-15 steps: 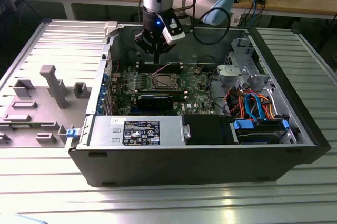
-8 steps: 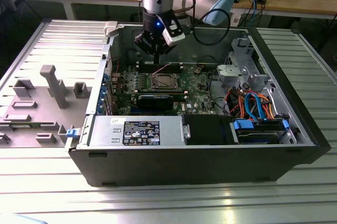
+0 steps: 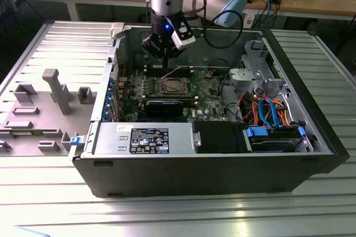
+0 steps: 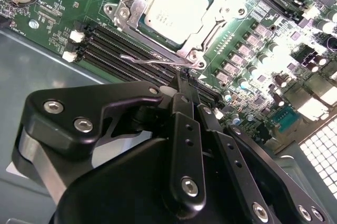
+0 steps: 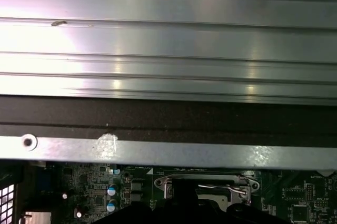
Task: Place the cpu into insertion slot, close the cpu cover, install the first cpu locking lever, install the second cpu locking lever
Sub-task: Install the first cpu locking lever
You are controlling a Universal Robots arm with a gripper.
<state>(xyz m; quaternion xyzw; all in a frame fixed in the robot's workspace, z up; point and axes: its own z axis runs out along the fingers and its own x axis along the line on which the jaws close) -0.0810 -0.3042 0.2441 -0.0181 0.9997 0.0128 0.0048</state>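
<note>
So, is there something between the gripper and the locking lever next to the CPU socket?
Nothing visible stands between them. In the second wrist view the gripper sits just above the thin wire locking lever beside the cpu cover, with only memory slots beneath.

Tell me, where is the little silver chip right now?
In the second wrist view, the chip sits in its socket under the metal frame, beside the long black memory slots.

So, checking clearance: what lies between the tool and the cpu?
In the second wrist view, a thin wire locking lever and black memory slots lie between the tool and the cpu.
</note>
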